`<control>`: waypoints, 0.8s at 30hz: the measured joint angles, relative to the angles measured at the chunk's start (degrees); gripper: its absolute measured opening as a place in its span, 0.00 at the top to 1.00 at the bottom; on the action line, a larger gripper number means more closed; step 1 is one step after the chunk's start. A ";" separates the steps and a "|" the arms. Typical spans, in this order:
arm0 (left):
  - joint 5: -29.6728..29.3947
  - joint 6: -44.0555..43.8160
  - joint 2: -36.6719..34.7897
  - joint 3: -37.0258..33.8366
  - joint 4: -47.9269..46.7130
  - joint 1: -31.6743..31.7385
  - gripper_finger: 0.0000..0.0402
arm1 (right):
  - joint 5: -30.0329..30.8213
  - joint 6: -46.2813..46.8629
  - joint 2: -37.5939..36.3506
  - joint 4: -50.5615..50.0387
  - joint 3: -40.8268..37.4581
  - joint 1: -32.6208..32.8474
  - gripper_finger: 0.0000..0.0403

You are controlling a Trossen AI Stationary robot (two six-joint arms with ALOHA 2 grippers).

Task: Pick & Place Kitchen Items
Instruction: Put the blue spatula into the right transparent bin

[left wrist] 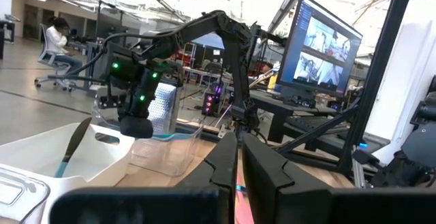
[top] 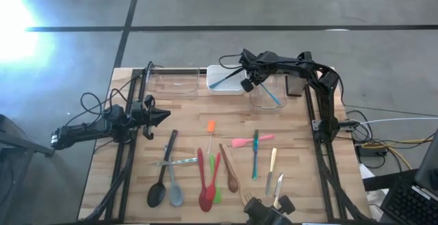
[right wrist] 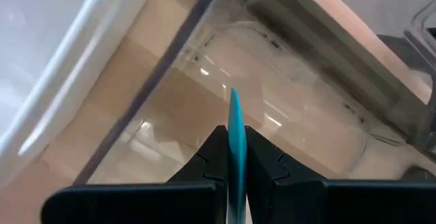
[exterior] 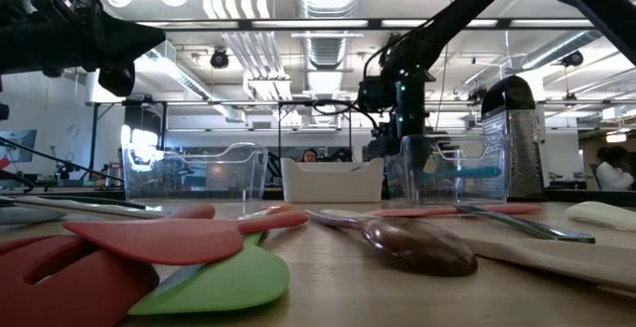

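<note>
My right gripper (top: 250, 83) hangs over the far middle of the table, shut on a blue utensil (top: 269, 95) that slants down into a clear tub (top: 259, 102). Another blue utensil (top: 220, 81) leans in the white tub (top: 236, 88) beside it. My left gripper (top: 164, 115) waits shut at the left side. Several kitchen items lie on the near half: black spoon (top: 160, 178), grey spoon (top: 174, 185), red spoons (top: 205, 184), green spatula (top: 216, 191), orange spatula (top: 211, 126), pink spatula (top: 249, 141), wooden spoon (top: 229, 167), cream-handled cutlery (top: 272, 167). My right gripper pinches the blue utensil's slim upper end (right wrist: 236, 137) between its two fingers. The fingers come from above, slanting steeply down. The utensil's lower end (top: 276, 102) reaches down inside the clear tub; I cannot tell whether it touches the tub's floor.
A second clear tub (top: 171, 83) stands left of the white one. A metal grater (exterior: 513, 138) stands at the far right beside the tubs. A dark camera mount (top: 267, 208) sits at the near edge. Bare wood lies between the tubs and the utensils.
</note>
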 joint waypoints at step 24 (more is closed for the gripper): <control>0.00 -0.14 0.00 0.00 -0.01 0.01 0.94 | 0.11 -0.04 -0.28 2.60 -0.93 0.04 0.80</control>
